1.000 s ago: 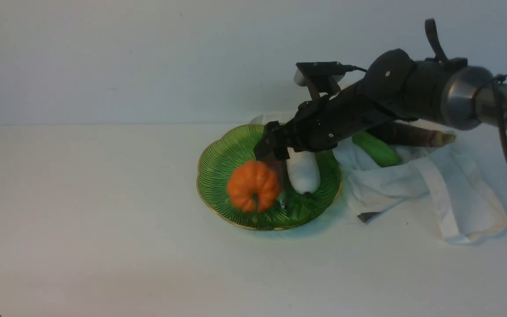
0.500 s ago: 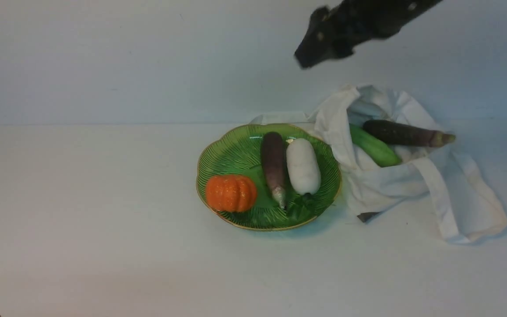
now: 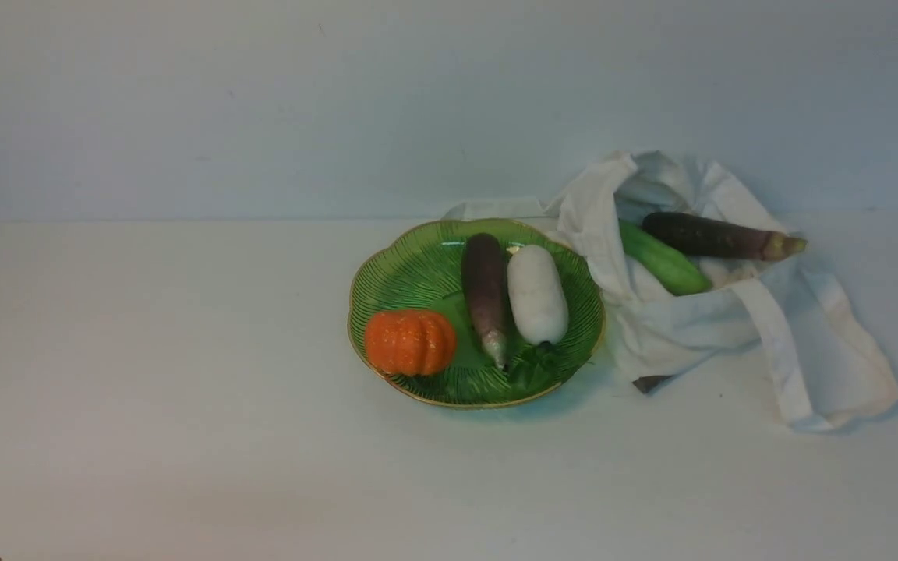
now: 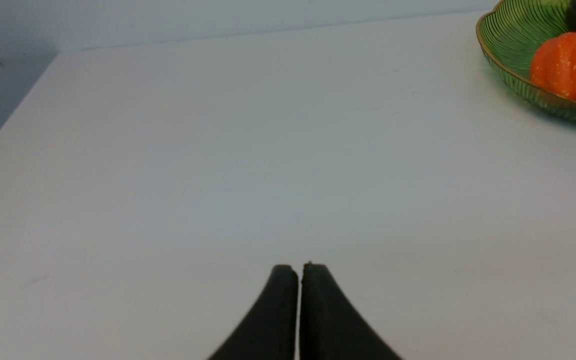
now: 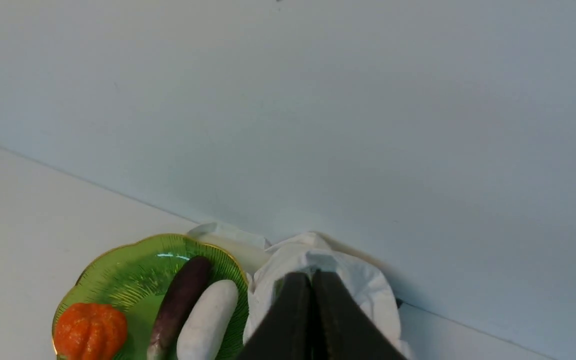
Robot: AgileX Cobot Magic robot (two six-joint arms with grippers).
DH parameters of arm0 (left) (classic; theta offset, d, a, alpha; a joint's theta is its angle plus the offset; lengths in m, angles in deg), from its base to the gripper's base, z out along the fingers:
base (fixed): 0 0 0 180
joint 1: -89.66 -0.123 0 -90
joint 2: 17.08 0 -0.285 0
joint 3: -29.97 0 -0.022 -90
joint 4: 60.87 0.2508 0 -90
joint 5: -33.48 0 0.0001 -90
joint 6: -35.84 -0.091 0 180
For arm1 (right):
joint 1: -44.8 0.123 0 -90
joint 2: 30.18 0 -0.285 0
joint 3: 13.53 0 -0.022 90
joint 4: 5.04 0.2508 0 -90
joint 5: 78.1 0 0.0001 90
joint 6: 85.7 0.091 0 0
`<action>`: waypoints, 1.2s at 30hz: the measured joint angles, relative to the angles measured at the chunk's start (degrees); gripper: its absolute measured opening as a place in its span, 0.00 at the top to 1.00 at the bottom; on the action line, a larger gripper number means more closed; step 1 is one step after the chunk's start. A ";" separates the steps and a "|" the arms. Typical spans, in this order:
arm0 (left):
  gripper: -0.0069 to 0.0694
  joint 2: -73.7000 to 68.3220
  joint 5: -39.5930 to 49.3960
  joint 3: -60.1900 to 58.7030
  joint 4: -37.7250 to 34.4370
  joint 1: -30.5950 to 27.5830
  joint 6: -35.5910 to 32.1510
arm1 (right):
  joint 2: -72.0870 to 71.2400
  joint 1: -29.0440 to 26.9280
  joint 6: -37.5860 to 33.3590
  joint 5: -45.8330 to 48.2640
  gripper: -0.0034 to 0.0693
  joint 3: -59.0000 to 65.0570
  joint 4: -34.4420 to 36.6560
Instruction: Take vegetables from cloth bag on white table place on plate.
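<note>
Presently, on the white counter (image 3: 145, 389), a glossy green gold-rimmed plate (image 3: 387, 265) is found holding one ribbed orange pumpkin (image 3: 410, 341), one purple eggplant (image 3: 484, 288) and one white radish (image 3: 536, 294). Just beside it, in the off-white cloth bag (image 3: 683, 327), one green cucumber (image 3: 663, 261) and a second eggplant (image 3: 710, 236) are counted. The left end effector (image 4: 299, 268) and the right end effector (image 5: 312, 275) are seen closed, with nothing gripped.

The plate (image 3: 410, 265) is glossy green with fine dark radial ribbing and a thin gold rim. On the plate, the pumpkin (image 3: 410, 341) is orange with pale speckles, the eggplant (image 3: 484, 284) is dark purple fading to a greyish tip, and the radish (image 3: 536, 294) is plain white. Beside the plate, the cloth bag (image 3: 683, 327) is off-white, the cucumber (image 3: 663, 261) green, the second eggplant (image 3: 702, 235) dark purple with a tan stem end. The table (image 3: 145, 351) under the plate is matte white.
</note>
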 joint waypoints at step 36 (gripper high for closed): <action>0.92 0.00 0.00 0.00 0.00 0.00 0.00 | -48.20 -0.05 1.14 -73.69 0.97 92.68 11.70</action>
